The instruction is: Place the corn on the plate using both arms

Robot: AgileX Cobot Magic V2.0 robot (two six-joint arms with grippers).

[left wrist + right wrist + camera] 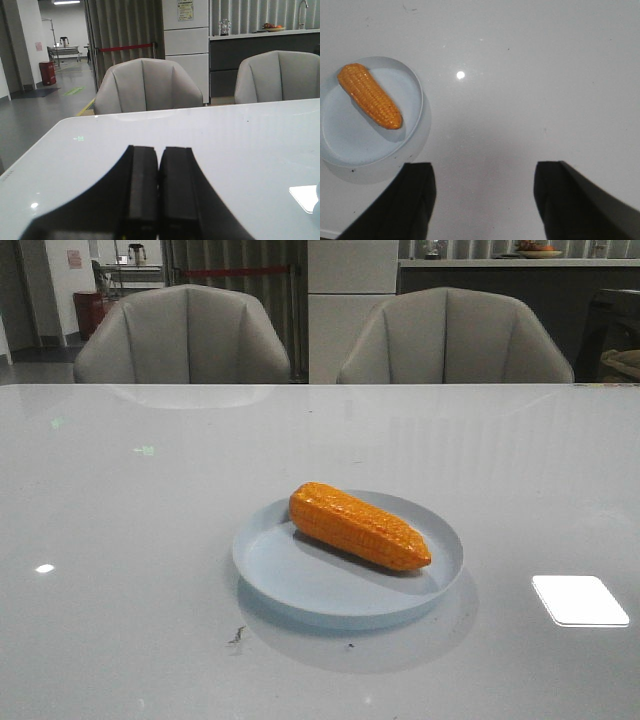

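On the glossy table (120, 540), left gripper (159, 192) clenched empty, right gripper (484, 200) spread wide, holding nothing.

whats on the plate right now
Only the corn lies on the plate, slanted across it, tapered tip toward the right rim in the front view. The rest of the plate's surface shows bare. The strip directly beneath the cob is covered, so it can't be checked.
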